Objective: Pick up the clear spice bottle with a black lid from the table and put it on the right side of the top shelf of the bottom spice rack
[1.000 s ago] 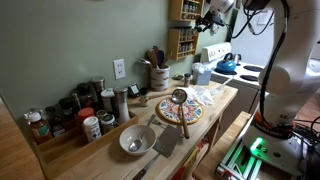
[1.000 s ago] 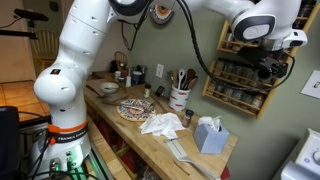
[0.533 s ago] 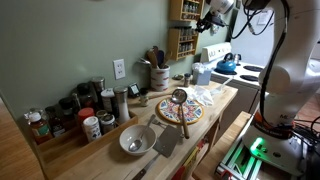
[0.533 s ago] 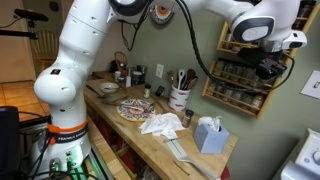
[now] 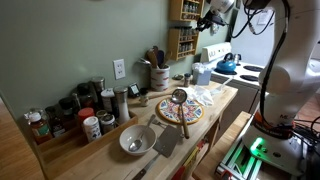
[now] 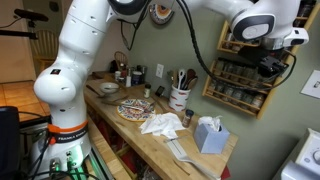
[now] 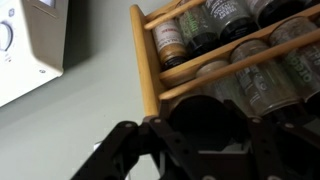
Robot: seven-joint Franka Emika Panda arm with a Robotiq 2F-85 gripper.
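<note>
You're at the step of gripping a jar at the rack. I can see a spice bottle on the table (image 6: 118, 115). Your gripper (image 6: 272, 68) is up at the bottom spice rack (image 6: 238, 90), by its top shelf (image 6: 243, 68). In the wrist view a dark round shape (image 7: 205, 110) sits between the fingers. It may be a lid, and they seem to squeeze it. Next, aim for the shelf's right end.

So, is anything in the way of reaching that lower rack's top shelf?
No barrier shows: the end effector hangs right at the rack. In the wrist view, though, jars stand side by side along its shelves and no free gap is visible, so those jars may crowd the spot.
</note>
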